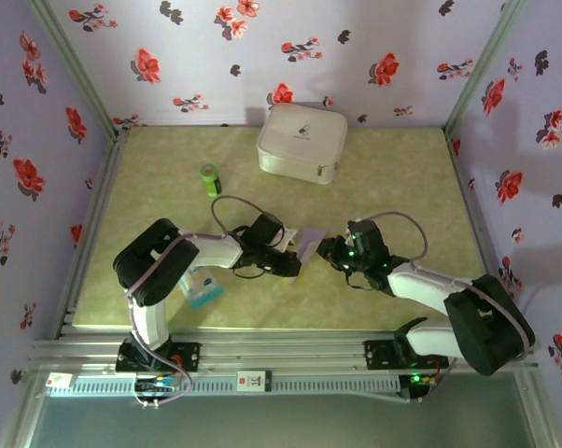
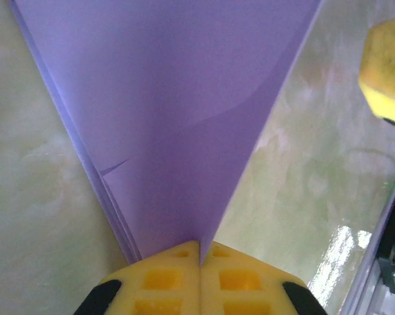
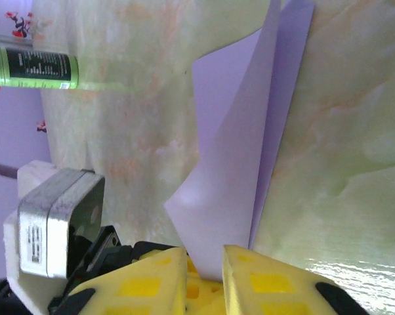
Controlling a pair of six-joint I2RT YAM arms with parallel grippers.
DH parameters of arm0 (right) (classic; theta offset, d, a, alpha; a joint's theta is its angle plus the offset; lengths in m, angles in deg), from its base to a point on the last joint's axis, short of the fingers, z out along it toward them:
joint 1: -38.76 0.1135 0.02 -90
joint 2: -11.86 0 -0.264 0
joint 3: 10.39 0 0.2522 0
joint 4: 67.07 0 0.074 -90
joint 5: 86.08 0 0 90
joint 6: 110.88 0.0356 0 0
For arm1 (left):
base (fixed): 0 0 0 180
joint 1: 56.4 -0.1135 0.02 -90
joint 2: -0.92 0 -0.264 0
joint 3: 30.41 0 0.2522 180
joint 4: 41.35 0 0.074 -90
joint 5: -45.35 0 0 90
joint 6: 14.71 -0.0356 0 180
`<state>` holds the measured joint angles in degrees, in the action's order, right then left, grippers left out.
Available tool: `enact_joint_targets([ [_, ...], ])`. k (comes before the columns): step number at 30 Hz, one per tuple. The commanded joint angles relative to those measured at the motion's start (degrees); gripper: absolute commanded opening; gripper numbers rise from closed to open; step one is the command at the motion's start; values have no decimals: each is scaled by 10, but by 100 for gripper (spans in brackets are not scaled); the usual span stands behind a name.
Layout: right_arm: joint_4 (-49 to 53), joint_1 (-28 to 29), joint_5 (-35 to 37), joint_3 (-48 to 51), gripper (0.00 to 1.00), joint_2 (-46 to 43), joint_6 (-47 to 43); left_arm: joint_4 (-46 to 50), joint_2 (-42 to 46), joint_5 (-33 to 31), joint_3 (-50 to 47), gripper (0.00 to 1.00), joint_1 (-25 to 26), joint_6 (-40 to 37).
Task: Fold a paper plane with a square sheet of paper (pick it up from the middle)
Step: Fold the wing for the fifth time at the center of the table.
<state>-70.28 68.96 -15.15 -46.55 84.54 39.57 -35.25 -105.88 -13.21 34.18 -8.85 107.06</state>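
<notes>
Paper [image 1: 311,243] is folded, sitting mid-table [image 1: 169,177] between both grippers. We see left gripper [image 2: 199,248] pinched tight on its pointed end. Right gripper [image 3: 205,254] fingers stand narrowly apart, with the paper's edge in the gap.

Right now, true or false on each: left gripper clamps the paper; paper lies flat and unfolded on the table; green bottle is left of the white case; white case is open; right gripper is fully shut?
1. The left gripper is shut on the lavender paper. True.
2. The paper lies flat and unfolded on the table. False: it is folded into layers and gripped.
3. The green bottle sits left of the white case. True.
4. The white case is open. False: its lid is closed.
5. The right gripper is fully shut. False: a gap shows between its fingers, with paper running into it.
</notes>
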Motion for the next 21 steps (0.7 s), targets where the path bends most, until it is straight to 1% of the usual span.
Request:
enact_joint_targets([
  [1, -32, 5, 0, 2, 17, 15, -32, -39, -15, 30, -21, 0, -8, 29],
  [6, -47, 6, -34, -12, 11, 53, -40, -76, -18, 48, -37, 0, -16, 54],
  [14, -72, 5, -38, -24, 8, 92, -40, -91, -15, 53, -53, 0, -21, 70],
  [19, -92, 5, -89, -47, 8, 122, -51, -107, -17, 56, -63, 0, -25, 84],
  [21, -84, 4, -93, -57, 8, 137, -59, -110, -19, 58, -64, 0, -26, 88],
])
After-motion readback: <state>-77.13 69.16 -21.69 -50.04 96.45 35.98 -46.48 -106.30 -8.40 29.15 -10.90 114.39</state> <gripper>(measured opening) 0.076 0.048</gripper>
